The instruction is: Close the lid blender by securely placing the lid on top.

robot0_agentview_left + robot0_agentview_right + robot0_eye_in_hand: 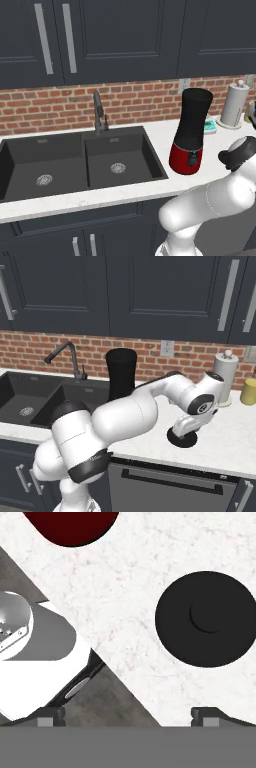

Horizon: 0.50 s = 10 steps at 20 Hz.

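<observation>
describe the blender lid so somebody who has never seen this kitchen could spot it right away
Start at the sink and go right along the white counter, past the blender with its red base. The lid lies flat near the counter's front edge, under the pincer. It is a small black disc with a raised centre knob, unlike anything beside it.

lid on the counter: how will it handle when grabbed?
The lid looks like a stiff, thin disc, probably light. It lies flat on the counter, so rolling seems unlikely. The raised centre knob is the likely grip; smooth black edges may slip.
</observation>
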Tool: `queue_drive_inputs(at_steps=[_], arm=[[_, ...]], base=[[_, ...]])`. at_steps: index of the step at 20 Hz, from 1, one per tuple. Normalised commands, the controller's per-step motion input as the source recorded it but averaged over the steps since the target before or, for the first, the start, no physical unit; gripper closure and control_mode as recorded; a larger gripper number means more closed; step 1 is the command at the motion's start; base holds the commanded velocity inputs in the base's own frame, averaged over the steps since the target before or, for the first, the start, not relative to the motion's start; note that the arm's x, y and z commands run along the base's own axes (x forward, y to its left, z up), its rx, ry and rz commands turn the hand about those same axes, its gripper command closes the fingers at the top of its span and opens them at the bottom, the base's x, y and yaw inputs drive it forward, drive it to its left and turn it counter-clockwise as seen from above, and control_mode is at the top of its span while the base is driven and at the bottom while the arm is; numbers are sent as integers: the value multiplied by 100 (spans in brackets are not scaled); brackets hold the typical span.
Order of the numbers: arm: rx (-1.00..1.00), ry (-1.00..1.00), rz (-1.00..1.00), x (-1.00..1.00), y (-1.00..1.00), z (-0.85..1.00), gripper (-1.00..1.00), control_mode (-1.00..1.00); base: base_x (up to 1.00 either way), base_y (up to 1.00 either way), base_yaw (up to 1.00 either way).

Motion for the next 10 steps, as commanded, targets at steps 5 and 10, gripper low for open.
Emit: queue_drive_inputs(at_steps=[5, 10], arm=[[9, -10, 10, 7, 0, -20, -100, -100], [11, -7, 4, 8, 0, -27, -100, -100]], base=[[0, 0, 0], [0, 0, 0]])
